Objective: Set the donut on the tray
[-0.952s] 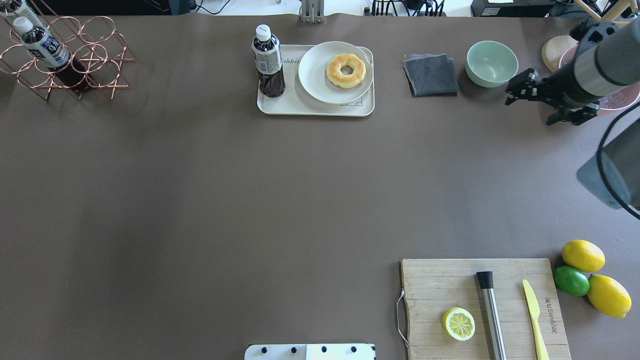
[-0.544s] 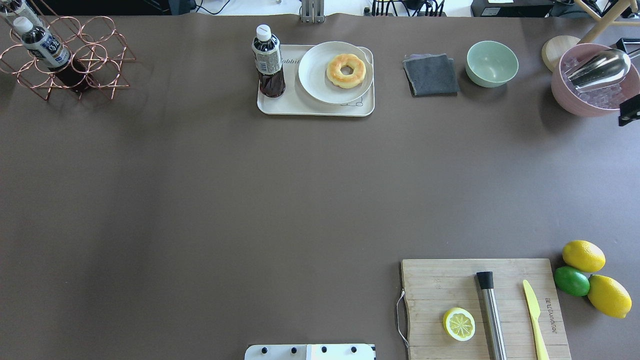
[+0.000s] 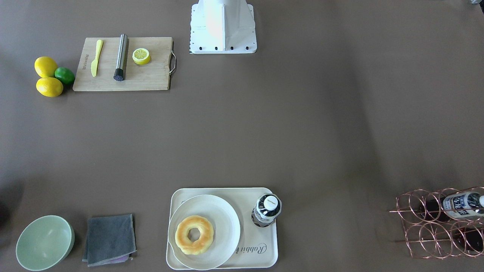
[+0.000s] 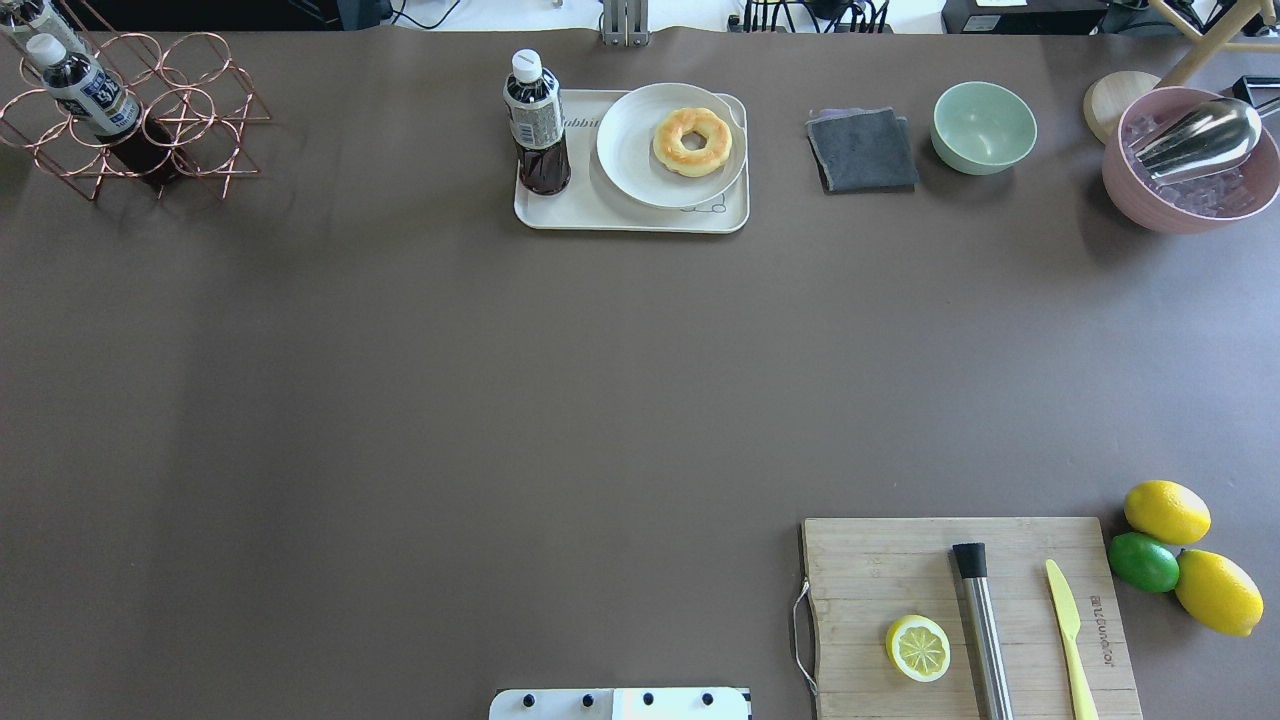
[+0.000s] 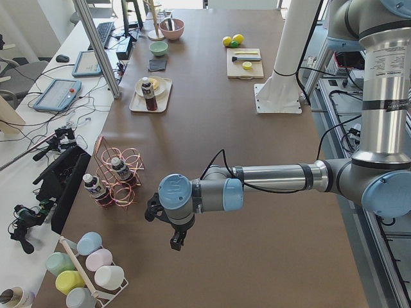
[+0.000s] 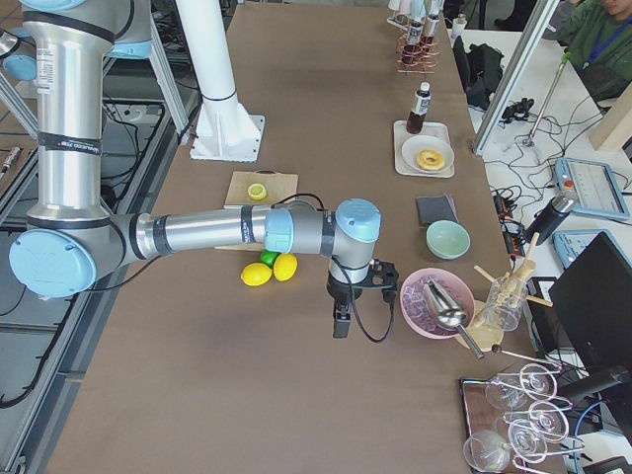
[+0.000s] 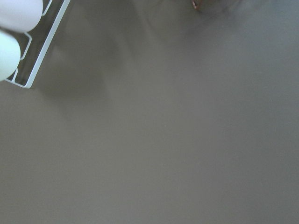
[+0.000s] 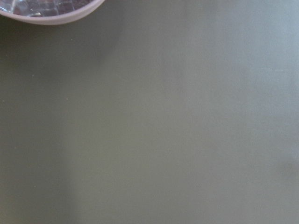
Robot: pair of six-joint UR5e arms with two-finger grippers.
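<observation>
1. The donut (image 4: 692,141) lies flat in the middle of a round white plate (image 4: 625,150). The plate stands on the tray (image 4: 620,215), so the donut rests on the tray by way of the plate, not touching the tray itself.
2. Judged from this, the task looks done. Nothing seems left, unless the donut is meant to lie directly on the tray.
3. The left arm (image 5: 276,176) reaches over bare counter (image 4: 500,400) at its own end, near a copper wire rack (image 4: 130,120). The right arm (image 6: 197,232) ends just beside a pink bowl (image 4: 1180,200) at the opposite end. Both are well apart from the tray.
4. Whether either arm's jaws are apart or together cannot be told; only the side views show them, and neither seems to hold anything.
5. The tray sits near the counter's far edge from the robot. A dark bottle (image 4: 535,125) stands upright on one end; the plate fills the other and overlaps the rim.
6. A grey cloth (image 4: 862,150) lies near the tray's plate side. A wide stretch of bare counter lies between tray and robot.
</observation>
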